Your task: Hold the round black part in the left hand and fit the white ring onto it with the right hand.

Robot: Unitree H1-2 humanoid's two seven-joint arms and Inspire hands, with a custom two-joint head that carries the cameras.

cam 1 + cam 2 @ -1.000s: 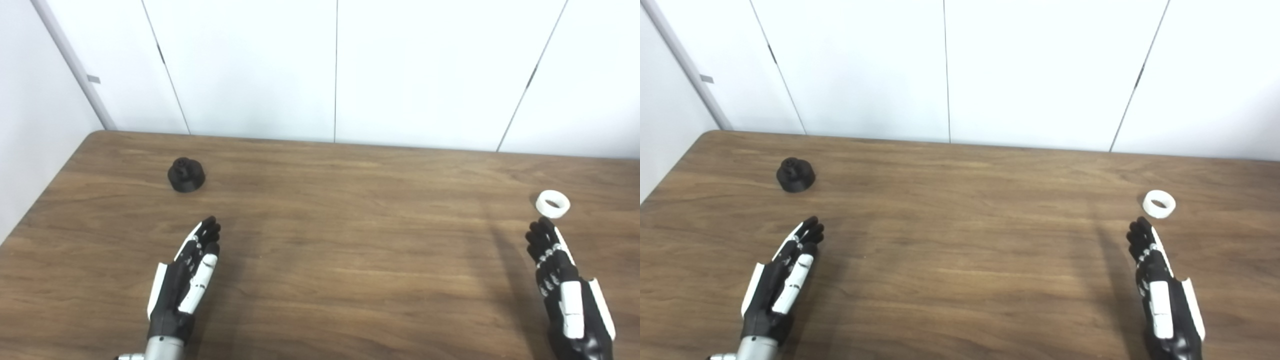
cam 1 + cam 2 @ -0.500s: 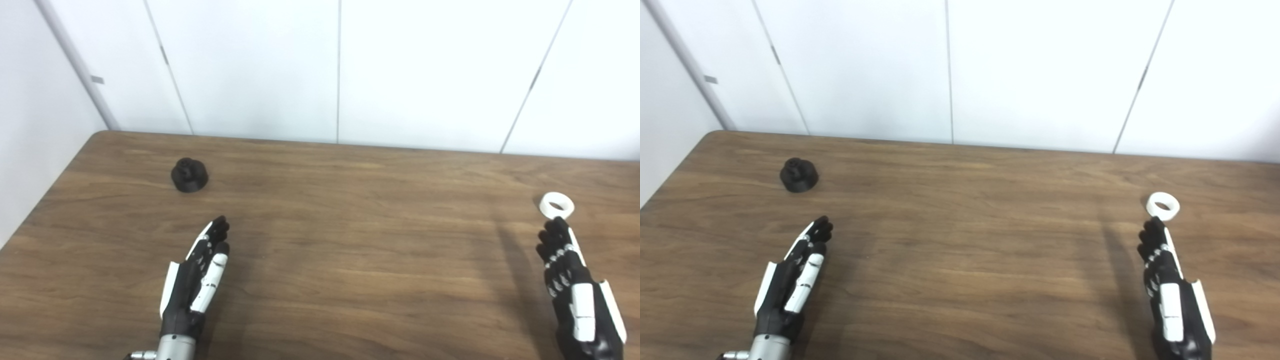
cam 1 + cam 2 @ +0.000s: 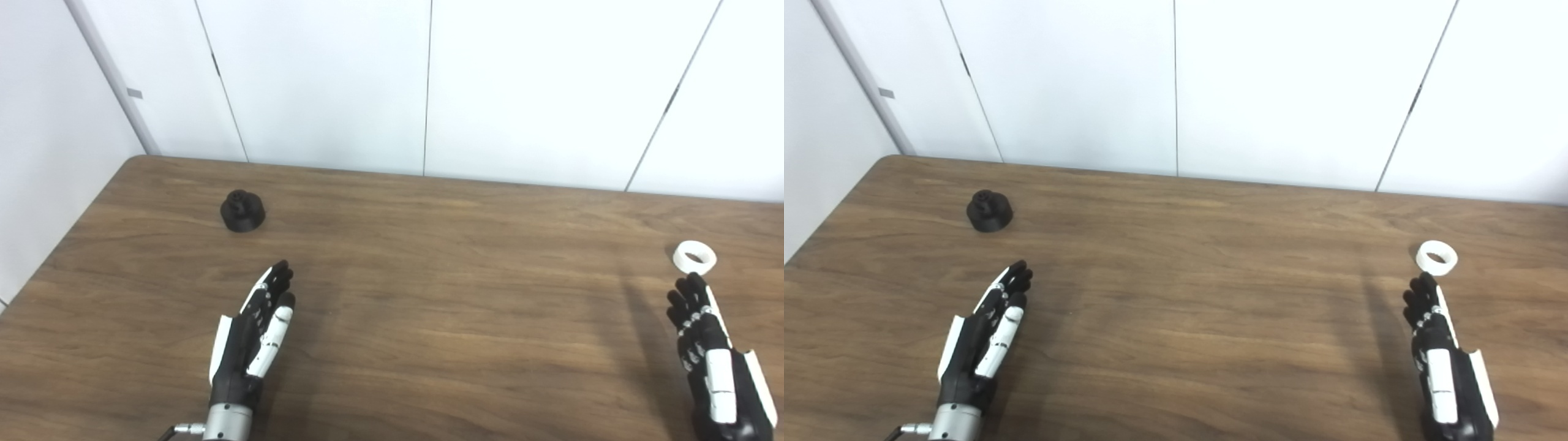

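The black part [image 3: 243, 211] sits on the desk [image 3: 429, 318] at far left, well ahead of the left hand [image 3: 254, 337], which is empty with fingers extended. The white ring [image 3: 694, 258] lies at far right, just beyond the right hand's [image 3: 713, 361] fingertips [image 3: 689, 288]; that hand too is flat and holds nothing.

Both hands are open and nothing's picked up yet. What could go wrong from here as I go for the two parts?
1. The white ring lies flat just beyond the right hand; its low profile may let the fingertips push it away rather than grip it.
2. The ring is near the right side of the table, so a nudge could send it out of view.
3. The round black part is well beyond the left hand; a hasty reach might tip or slide it.
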